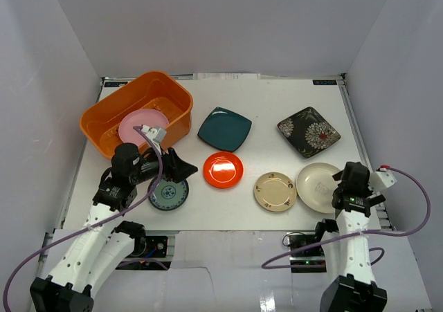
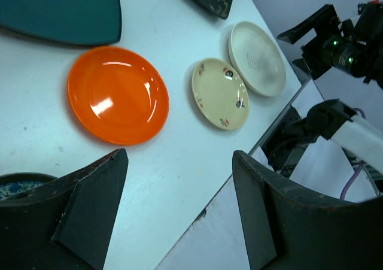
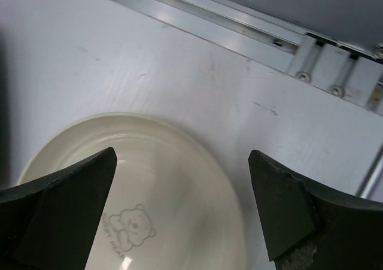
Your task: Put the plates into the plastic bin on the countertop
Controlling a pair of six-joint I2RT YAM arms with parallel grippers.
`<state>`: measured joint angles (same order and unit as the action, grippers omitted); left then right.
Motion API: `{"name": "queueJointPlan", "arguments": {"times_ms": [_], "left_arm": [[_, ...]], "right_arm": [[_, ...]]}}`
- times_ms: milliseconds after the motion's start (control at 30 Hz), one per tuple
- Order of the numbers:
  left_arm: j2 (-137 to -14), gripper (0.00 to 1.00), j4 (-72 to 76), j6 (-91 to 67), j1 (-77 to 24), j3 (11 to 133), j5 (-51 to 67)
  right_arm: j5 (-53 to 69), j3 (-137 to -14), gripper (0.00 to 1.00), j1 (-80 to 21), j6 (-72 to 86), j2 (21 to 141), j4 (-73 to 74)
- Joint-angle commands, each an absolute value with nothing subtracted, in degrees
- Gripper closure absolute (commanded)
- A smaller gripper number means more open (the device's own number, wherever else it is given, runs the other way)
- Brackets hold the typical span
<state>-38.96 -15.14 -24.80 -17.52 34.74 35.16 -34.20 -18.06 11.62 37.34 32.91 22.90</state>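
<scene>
- So far only 1 of the 7 plates, the pink plate [image 1: 130, 126], lies in the orange bin [image 1: 111, 103], which sits at the far left of the countertop [image 1: 277, 97].
- The other 6 lie flat on the white top: teal plate [image 1: 225, 128], black floral plate [image 1: 309, 131], red plate [image 1: 223, 169], green-blue plate [image 1: 168, 194], beige plate [image 1: 275, 191] and cream plate [image 1: 317, 186].
- The left gripper [image 2: 179, 162] hangs high with its jaws spread wide and nothing between them. It points at the red plate, and the green-blue plate is just under its wrist.
- The right gripper [image 3: 182, 156] hovers over the cream plate, also wide open and empty.
- Risk 1: every plate lies flat, so a finger may skid over the rim and push the dish along instead of catching it.
- Risk 2: the cream plate is near the front edge, so a shove from a missed grip could send it off the top.
- Risk 3: the cream and beige plates are just beside each other, perhaps touching, so lifting one could drag the other.
- Risk 4: the red plate looks glossy, so a shallow pinch might slip on the way to the bin.
</scene>
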Motion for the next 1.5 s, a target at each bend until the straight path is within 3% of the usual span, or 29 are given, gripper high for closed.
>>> {"name": "queueJointPlan", "arguments": {"times_ms": [0, 200, 300, 333, 400, 433, 500, 533, 633, 900, 1067, 1200, 1467], "left_arm": [[-37.4, 0.19, -17.5, -20.7, -19.3, 34.9, 37.2], [-35.6, 0.19, -18.6, -20.7, -22.1, 35.1, 34.1], [-34.8, 0.19, -19.3, -20.7, -22.8, 35.0, 32.7], [-34.6, 0.19, -19.5, -20.8, -22.9, 35.0, 32.3], [-34.5, 0.19, -19.6, -20.8, -23.2, 34.8, 32.3], [-34.5, 0.19, -19.6, -20.9, -23.3, 34.8, 32.3], [-34.5, 0.19, -19.7, -21.0, -23.3, 34.7, 32.2], [-34.5, 0.19, -19.7, -20.9, -23.3, 34.7, 32.2], [-35.2, 0.19, -19.6, -21.0, -23.3, 34.7, 32.3], [-37.7, 0.18, -19.3, -21.7, -23.3, 35.0, 32.8], [-41.4, 0.18, -15.6, -28.1, -23.3, 35.1, 38.1], [-44.7, 0.18, -12.3, -31.7, -24.3, 37.0, 38.6], [-60.4, 0.20, -8.0, -33.4, -37.2, 45.2, 25.7]], "right_arm": [[-31.8, -19.5, 0.03, 18.7, 36.6, 36.0, 24.1], [-22.3, -18.5, 0.05, 23.3, 38.8, 45.2, 22.8], [-19.3, -17.9, 0.18, 23.3, 39.3, 48.5, 21.2], [-19.2, -17.8, 0.29, 23.3, 39.5, 48.8, 20.1], [-19.3, -17.5, 0.38, 23.3, 39.5, 49.0, 19.1], [-19.9, -17.4, 0.49, 23.4, 39.6, 49.3, 18.7], [-20.8, -17.8, 0.59, 23.5, 39.5, 51.1, 18.4], [-21.3, -18.7, 0.72, 23.6, 39.2, 51.8, 18.5], [-22.3, -20.2, 0.91, 23.6, 38.0, 51.8, 19.2], [-20.3, -25.6, 0.92, 23.6, 35.1, 34.2, 26.9], [-4.5, -27.7, 0.92, 18.6, 35.2, 31.0, 26.6], [8.7, -26.7, 0.92, 11.8, 36.4, 30.4, 19.5], [11.3, -26.5, 0.92, -10.5, 36.2, 37.4, 8.1]]}}
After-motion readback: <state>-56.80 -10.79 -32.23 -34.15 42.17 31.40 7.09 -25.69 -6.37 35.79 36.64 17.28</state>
